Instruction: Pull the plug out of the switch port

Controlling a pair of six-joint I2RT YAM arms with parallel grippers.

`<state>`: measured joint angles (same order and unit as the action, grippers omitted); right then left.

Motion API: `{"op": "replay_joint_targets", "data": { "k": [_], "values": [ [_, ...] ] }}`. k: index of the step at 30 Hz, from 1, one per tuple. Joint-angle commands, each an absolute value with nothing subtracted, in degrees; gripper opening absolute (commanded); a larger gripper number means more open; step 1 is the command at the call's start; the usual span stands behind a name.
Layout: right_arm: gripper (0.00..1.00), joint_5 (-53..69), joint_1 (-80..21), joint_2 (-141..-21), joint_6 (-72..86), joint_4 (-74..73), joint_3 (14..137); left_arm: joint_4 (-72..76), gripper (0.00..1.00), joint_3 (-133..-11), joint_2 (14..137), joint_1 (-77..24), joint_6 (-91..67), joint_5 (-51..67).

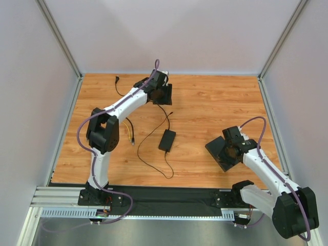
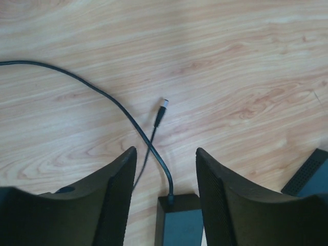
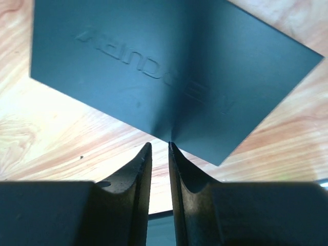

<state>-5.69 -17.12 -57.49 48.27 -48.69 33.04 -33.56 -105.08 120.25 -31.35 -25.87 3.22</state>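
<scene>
- The right gripper [image 3: 158,145] is filling the bottom of its wrist view. Its jaws are standing almost closed, with only a thin slit between them, and nothing is showing in that slit.
- Its tips are meeting the near edge of the switch [image 3: 169,66]. I cannot tell whether they are pressing on it.
- The switch is lying flat on the table [image 1: 205,102], at the right side and close to the near edge, with the right gripper over its right part in the top view.
- The left gripper [image 2: 166,151] is hanging over the far middle of the table. Its jaws are standing wide apart and holding nothing.
- The adapter [image 2: 179,223] is showing between the left fingers at the bottom of that view, lying mid-table and well apart from the switch.
- A cable [image 2: 92,87] is curving in from the left and entering the adapter's end.
- The plug [image 2: 164,104] is lying loose on the wood beyond the left fingertips, its metal tip pointing away. Its thin lead is crossing the cable and running off under the left finger.
- The plug is sitting well apart from the switch.
</scene>
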Motion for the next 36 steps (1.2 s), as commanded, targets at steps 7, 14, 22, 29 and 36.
{"op": "replay_joint_targets", "data": {
  "k": [7,14,22,29,36],
  "values": [
    [0.23,-7.13,-17.40,-54.76,52.38,-52.91,32.70,-25.50,0.49,-91.50,106.08,-42.52,-29.70,9.13],
    [0.21,-8.42,-17.49,-55.54,58.35,-54.39,31.02,-27.05,0.19,-101.30,121.16,-50.44,-29.71,10.29],
    [0.20,-22.58,-12.14,-47.64,63.55,-61.61,34.19,-24.96,0.17,-106.08,129.37,-52.30,-30.76,10.72],
    [0.20,-19.42,6.23,-46.06,58.54,-60.65,33.57,-23.99,0.17,-107.75,132.18,-53.08,-30.59,13.18],
    [0.20,-16.97,11.78,-48.68,56.25,-56.34,31.91,-23.82,0.17,-107.76,133.07,-55.11,-30.50,13.97]
  ]
}}
